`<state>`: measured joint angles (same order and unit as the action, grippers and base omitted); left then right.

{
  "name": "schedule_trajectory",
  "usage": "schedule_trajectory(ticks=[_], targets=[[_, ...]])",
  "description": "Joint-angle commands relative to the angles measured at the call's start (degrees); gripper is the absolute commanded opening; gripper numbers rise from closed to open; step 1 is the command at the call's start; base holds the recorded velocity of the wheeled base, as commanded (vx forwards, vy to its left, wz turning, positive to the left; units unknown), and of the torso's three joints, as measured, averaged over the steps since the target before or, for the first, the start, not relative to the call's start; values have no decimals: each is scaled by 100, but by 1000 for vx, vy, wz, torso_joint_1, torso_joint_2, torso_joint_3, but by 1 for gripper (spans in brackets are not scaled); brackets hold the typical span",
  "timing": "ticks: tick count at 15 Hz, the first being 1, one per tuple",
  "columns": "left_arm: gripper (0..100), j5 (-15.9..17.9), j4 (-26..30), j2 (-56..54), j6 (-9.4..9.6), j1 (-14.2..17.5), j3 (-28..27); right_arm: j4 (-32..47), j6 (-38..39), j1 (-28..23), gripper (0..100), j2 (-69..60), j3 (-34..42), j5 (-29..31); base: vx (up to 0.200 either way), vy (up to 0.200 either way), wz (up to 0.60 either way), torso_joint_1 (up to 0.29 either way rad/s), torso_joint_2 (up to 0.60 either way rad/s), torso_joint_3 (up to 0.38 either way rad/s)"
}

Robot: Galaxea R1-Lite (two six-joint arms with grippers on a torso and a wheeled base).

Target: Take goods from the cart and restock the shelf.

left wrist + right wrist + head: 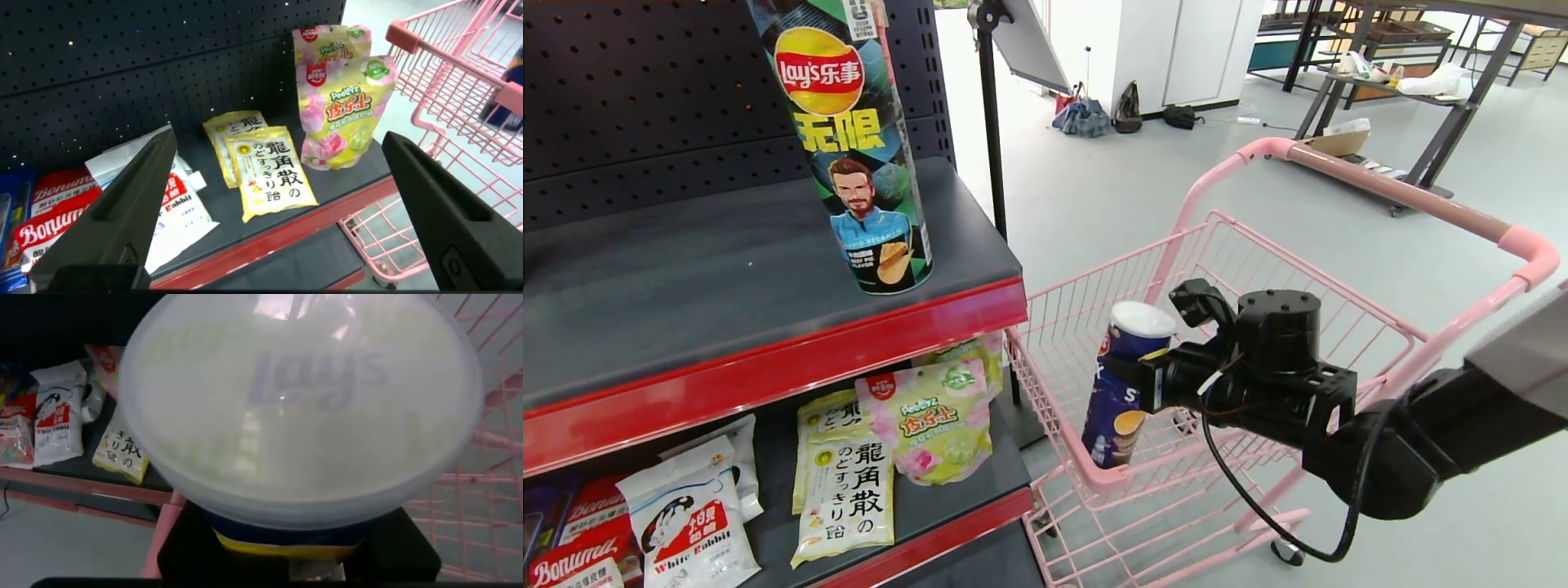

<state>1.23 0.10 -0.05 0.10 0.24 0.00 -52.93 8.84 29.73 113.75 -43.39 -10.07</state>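
The blue can (1123, 392) is held upright in the near corner of the pink cart (1339, 175), its white lid (294, 400) above the rim, and it is clamped at mid-height by the right gripper (1143, 377). Just beside the cart, a green can (858, 147) is seen standing at the front edge of the upper shelf (686, 269). Below, the left gripper (279, 139) is held wide open and empty before the lower shelf (327, 208), where yellow bags (270, 171), a pink-green bag (339, 98) and a white bag (184, 208) are laid out.
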Motion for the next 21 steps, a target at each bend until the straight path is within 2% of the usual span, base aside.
schedule_trajectory(ticks=[1, 2, 3, 4, 5, 7, 8, 10, 11, 13, 15, 18, 21], targets=[[100, 0, -1, 5, -1, 2, 0, 828, -427, -266, 0, -1039, -583, 23, 0, 0, 0, 0, 0, 0], [100, 0, -1, 5, -1, 2, 0, 1813, -611, -521, 0, -1742, -1163, 31, 0, 0, 0, 0, 0, 0], [100, 0, -1, 5, -1, 2, 0, 2375, -611, -618, 0, -2199, -1453, 216, 0, 0, 0, 0, 0, 0], [100, 0, -1, 5, -1, 2, 0, 2955, -638, -697, 0, -2718, -1612, 849, 0, 0, 0, 0, 0, 0], [100, 0, -1, 5, -1, 2, 0, 3597, -822, -811, 0, -3228, -1664, 1174, 0, 0, 0, 0, 0, 0], [100, 0, -1, 5, 8, 2, 0, 4660, -998, -1233, 0, -4238, -1576, 1130, 0, 0, 0, 0, 0, 0], [100, 0, -1, 5, 8, 2, 0, 4915, -972, -1251, 0, -4643, -1541, 1183, 0, 0, 0, 0, 0, 0], [100, 0, -1, 5, 8, 2, 0, 6163, -1200, -1804, 0, -5689, -1348, 1271, 0, 0, 0, 0, 0, 0], [100, 0, -1, 5, 8, 2, 0, 6480, -1271, -2050, 0, -5996, -1216, 1130, 0, 0, 0, 0, 0, 0], [100, 0, -1, 5, 17, 2, 0, 6304, -1279, -2490, 0, -6225, -856, 1086, 0, 0, 0, 0, 0, 0], [100, 0, -1, 5, 17, 2, 0, 6260, -1279, -2692, 0, -6567, -443, 1025, 0, 0, 0, 0, 0, 0], [100, 0, -1, 5, 8, 2, 0, 6260, -1279, -2674, 0, -6831, -91, 963, 0, 0, 0, 11, -53, -40], [100, 0, -1, 5, 8, 2, 0, 6251, -1341, -2666, 0, -6981, 94, 928, 0, 0, 0, 110, -395, -286]])
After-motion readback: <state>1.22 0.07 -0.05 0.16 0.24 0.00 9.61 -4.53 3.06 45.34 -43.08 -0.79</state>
